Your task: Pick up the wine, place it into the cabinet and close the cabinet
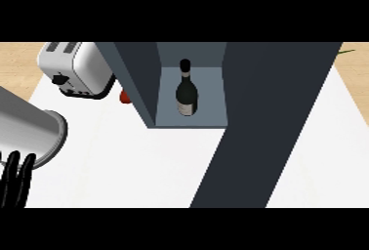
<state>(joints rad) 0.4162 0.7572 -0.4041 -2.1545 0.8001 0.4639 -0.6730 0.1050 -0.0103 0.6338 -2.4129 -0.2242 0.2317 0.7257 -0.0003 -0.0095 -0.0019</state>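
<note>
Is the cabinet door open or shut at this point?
Open: the cabinet door swings out toward the camera, and the wine bottle stands visible inside.

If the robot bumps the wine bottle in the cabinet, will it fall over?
Probably, yes. The wine bottle stands upright, tall and narrow, so a bump near its neck could tip it. It looks like smooth glass, likely slippery and breakable. On its side, it would probably roll on the cabinet floor.

Glossy dark glass wine bottle (pixel 186 90), matt grey cabinet (pixel 274 88), shiny metal toaster (pixel 75 68).
</note>
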